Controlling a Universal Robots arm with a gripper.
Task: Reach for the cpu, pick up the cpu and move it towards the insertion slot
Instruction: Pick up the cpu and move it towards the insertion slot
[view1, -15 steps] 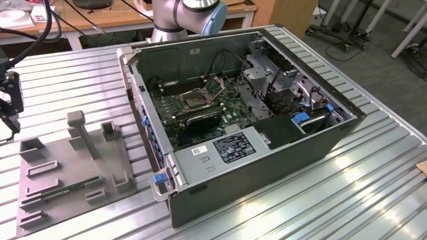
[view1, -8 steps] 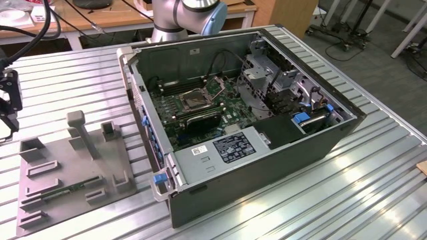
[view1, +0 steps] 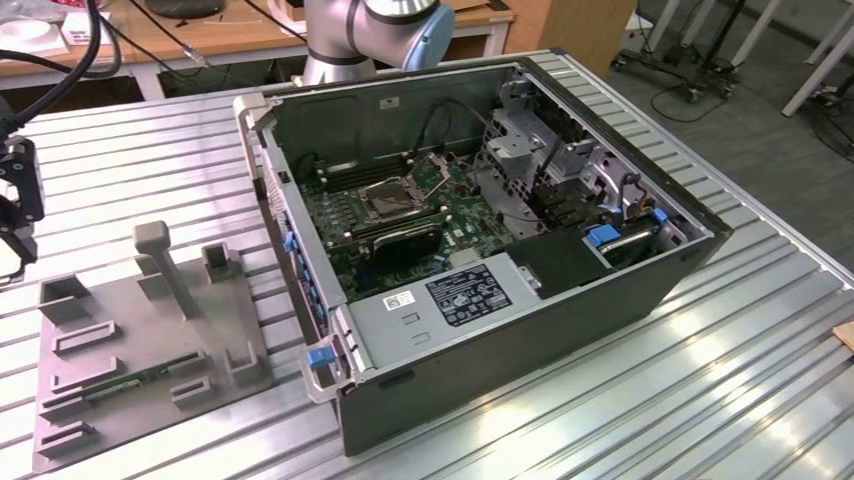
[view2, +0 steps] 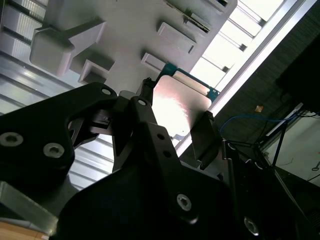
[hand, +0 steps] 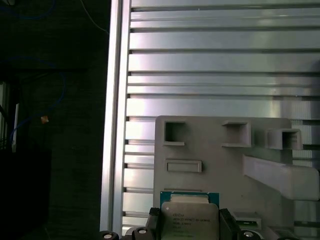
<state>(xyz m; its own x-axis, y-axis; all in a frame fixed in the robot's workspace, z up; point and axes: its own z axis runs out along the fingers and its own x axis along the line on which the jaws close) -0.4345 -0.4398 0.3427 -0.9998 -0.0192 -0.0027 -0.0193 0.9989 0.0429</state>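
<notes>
Your arm rises from the far edge of the worktop on a grey joint with a blue cap. It reaches out to the exterior view's left, where the black wrist hangs above the slats with a dark cable looping up from it. The pincer is closed on the chip. In both wrist views one black finger presses each of two opposite sides. The chip sits flat between them, silvery top showing and a green rim around it.

You have it over the edge of the grey holder, close to the worktop's edge on the exterior view's left. That is well apart from the socket on the board inside the open computer case. A green memory stick lies in the holder.

The chip's top carries several lines of dark print. Inside the case, a grey cover bears a dark label with a small white sticker beside it.
</notes>
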